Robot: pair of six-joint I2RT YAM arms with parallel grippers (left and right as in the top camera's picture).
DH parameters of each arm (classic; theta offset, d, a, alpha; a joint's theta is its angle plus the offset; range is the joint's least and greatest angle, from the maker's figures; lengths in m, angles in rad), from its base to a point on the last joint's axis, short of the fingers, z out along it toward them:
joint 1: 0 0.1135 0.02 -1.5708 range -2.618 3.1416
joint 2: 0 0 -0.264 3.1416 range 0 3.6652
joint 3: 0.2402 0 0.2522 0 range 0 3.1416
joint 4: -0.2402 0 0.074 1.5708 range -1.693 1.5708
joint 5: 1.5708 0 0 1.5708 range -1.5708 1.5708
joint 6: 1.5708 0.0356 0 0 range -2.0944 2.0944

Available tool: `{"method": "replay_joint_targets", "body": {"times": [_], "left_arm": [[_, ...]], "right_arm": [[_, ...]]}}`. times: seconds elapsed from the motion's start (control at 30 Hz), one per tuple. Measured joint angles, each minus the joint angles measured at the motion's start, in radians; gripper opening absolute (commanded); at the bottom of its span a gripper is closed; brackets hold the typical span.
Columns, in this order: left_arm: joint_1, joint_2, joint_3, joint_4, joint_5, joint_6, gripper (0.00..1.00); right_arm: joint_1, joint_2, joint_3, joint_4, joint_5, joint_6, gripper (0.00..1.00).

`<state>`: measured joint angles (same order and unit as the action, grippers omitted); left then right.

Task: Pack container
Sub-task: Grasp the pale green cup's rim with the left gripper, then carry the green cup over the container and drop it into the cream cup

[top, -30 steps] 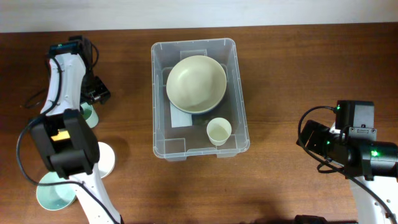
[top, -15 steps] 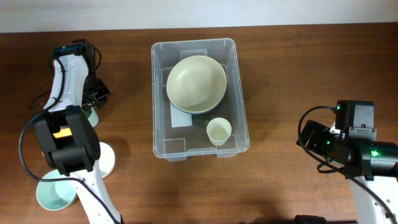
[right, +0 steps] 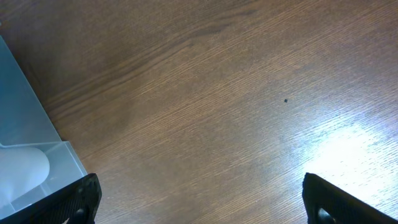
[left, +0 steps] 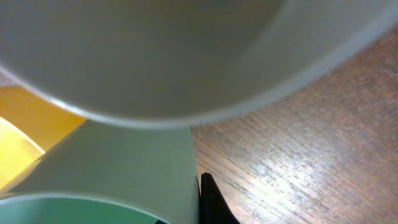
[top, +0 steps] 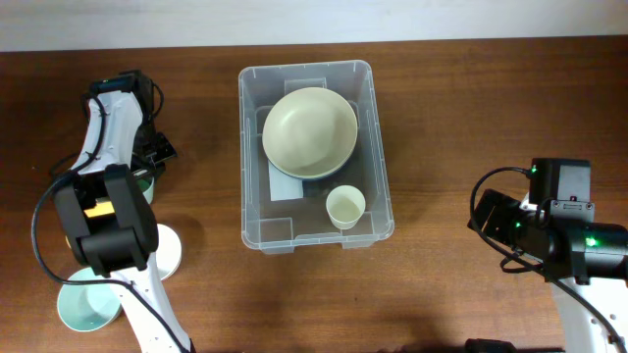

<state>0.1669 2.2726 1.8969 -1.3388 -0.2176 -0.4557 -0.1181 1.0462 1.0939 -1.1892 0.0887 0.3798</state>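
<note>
One large clear plastic rectangular container [top: 285, 233] sits at the middle of the brown wooden table [top: 451, 118]. It already holds a wide pale-cream round bowl [top: 309, 130] toward its 12 o'clock end and a small cream cup [top: 345, 207] in its 5 o'clock corner. The bin looks thin-walled and light for its size, likely to flex if squeezed and to slide on the smooth wood if nudged. Its rolled rim along a long side seems the best place to hold or steady it, since the slick flat walls give little purchase. The left gripper [top: 147, 169] hangs at the container's 9 o'clock, well apart from it, low over cups at the table's edge. Its wrist camera is filled by a pale curved cup wall [left: 155, 56] and a mint-green cup rim [left: 68, 206], with only one dark fingertip showing, but the gripper is closed. The right gripper [right: 199, 208] rests at about 4 o'clock of the bin with its fingers spread wide and nothing between them, the bin's near corner just visible at the left of its view.
</note>
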Motion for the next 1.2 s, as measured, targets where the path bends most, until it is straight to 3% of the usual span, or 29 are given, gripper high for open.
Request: {"method": "replay_joint_targets", "body": {"times": [0.33, 0.57, 0.8, 1.2], "left_arm": [[-0.072, -0.019, 0.104, -0.126, 0.008, 0.003, 0.01], [-0.216, -0.217, 0.145, -0.132, 0.1, 0.023, 0.01], [-0.433, -0.422, 0.166, -0.136, 0.156, 0.03, 0.01], [-0.826, -0.421, 0.169, -0.021, 0.222, -0.042, 0.01]], "right_arm": [[0.0, 0.0, 0.0, 0.0, 0.0, 0.0, 0.99], [0.0, 0.0, 0.0, 0.0, 0.0, 0.0, 0.99], [0.0, 0.0, 0.0, 0.0, 0.0, 0.0, 0.99], [0.0, 0.0, 0.0, -0.011, 0.0, -0.001, 0.99]]}}
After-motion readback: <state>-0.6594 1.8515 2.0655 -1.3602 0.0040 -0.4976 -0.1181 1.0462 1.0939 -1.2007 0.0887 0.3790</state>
